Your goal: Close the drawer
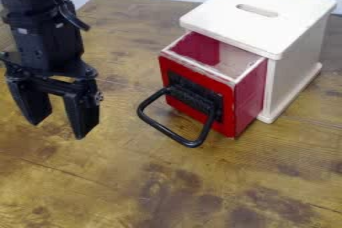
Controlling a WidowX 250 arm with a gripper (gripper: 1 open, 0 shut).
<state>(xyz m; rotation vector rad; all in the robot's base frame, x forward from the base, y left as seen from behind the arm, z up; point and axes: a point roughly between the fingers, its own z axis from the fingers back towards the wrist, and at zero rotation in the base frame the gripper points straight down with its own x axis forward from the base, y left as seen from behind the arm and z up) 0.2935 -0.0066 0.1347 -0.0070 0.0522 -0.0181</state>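
The drawer (201, 92) has a red front and red sides, and it stands pulled partway out of a light wooden box (287, 52) at the right. Its large black loop handle (174, 120) sticks out from the red front above the table. My gripper (54, 122) is black and points straight down at the left of the picture, well to the left of the handle and apart from it. Its two fingers are spread open with nothing between them.
The box has a slotted pale top (258, 12). A worn brown wooden table (174, 192) carries everything, with bare surface in front of the drawer and between the gripper and the handle.
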